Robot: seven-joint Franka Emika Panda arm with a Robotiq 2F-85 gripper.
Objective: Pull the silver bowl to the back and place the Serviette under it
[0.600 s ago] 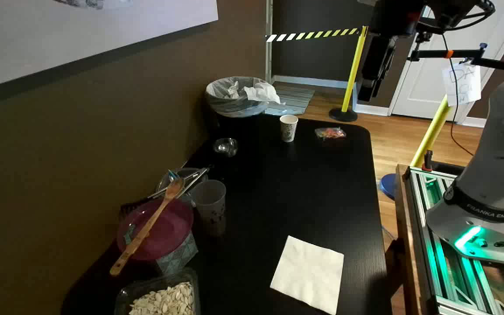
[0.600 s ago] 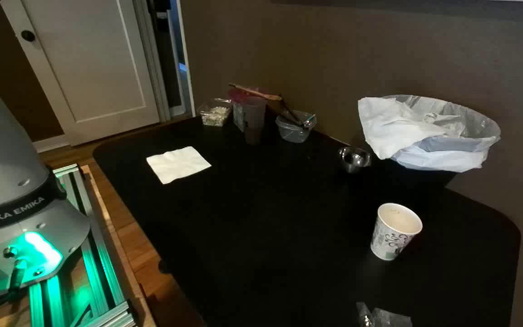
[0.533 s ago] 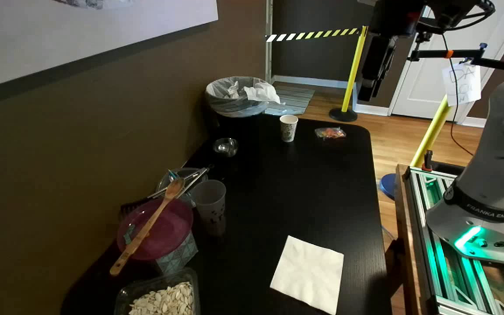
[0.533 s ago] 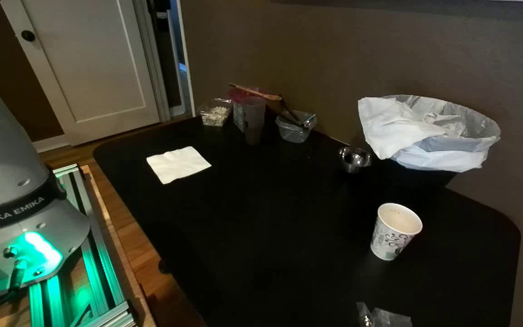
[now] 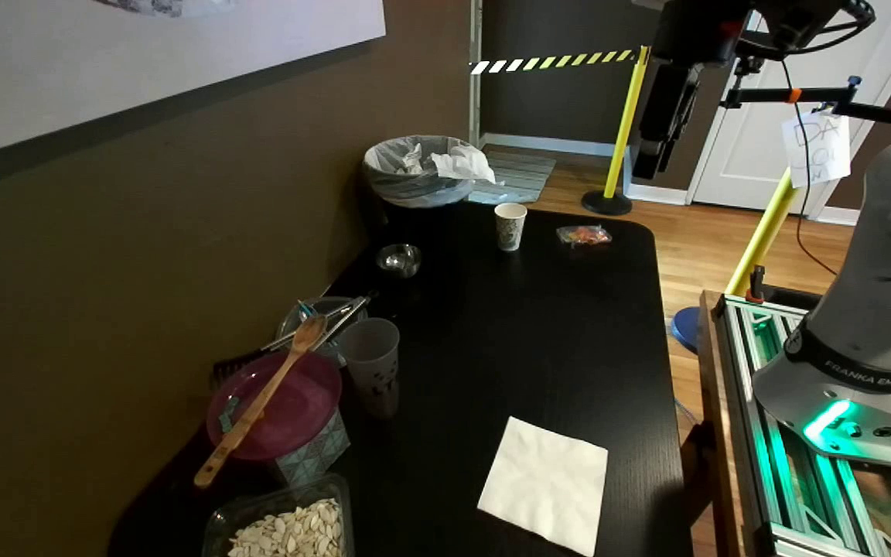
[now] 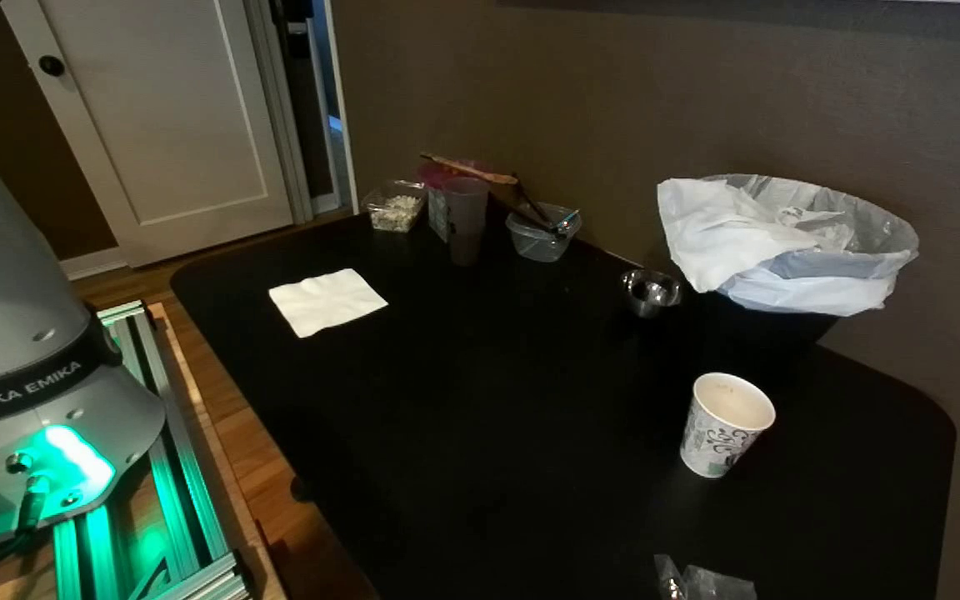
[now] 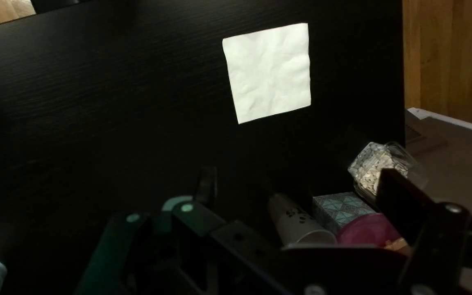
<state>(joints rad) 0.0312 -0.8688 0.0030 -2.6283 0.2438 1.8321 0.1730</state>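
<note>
The small silver bowl [image 5: 399, 261] stands on the black table near the wall, and it also shows in an exterior view [image 6: 651, 293]. The Serviette [image 5: 544, 486] is a flat white square on the table at the end away from the bowl. It also shows in an exterior view [image 6: 327, 302] and in the wrist view [image 7: 269, 73]. My gripper [image 5: 654, 158] hangs high above the table, apart from both things. In the wrist view the gripper [image 7: 299, 184] has its fingers wide apart with nothing between them. The bowl is out of the wrist view.
A paper cup [image 6: 722, 433] and a candy bag [image 5: 585, 235] stand near the bowl's end. A lined bin [image 5: 422, 182] is behind the bowl. Along the wall are a plastic cup [image 5: 372, 363], a pink bowl [image 5: 291, 406] with a wooden spoon, and a seed tub [image 5: 291, 530].
</note>
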